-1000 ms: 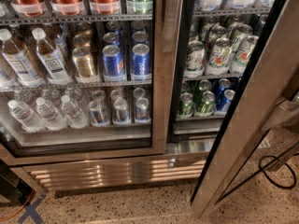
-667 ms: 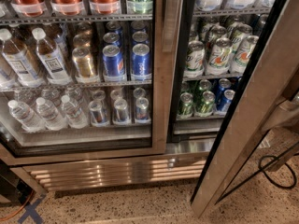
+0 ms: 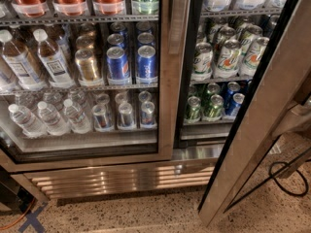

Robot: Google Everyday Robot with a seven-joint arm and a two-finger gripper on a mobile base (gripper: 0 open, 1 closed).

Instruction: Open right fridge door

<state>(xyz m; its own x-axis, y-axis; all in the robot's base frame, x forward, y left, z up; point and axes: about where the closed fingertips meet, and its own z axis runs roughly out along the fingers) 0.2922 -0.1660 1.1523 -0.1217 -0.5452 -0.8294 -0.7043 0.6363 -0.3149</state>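
Since the right fridge door (image 3: 262, 115) stands swung well out from the fridge's right edge, the task looks nearly done. The gripper (image 3: 295, 119) seems tucked behind its steel frame; whether it is pulling, and its grip, I cannot tell. Two doors: the left fridge door (image 3: 167, 81) is shut over three water bottles (image 3: 48, 118).

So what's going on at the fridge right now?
The robot is working on the right fridge door, which is swung well open. Its steel frame cuts diagonally across the view, and the shelves of cans behind it are exposed. The gripper looks to be the grey piece at the right edge, against the door's outer side. The left door is shut. A dark cable lies on the floor beyond the open door.
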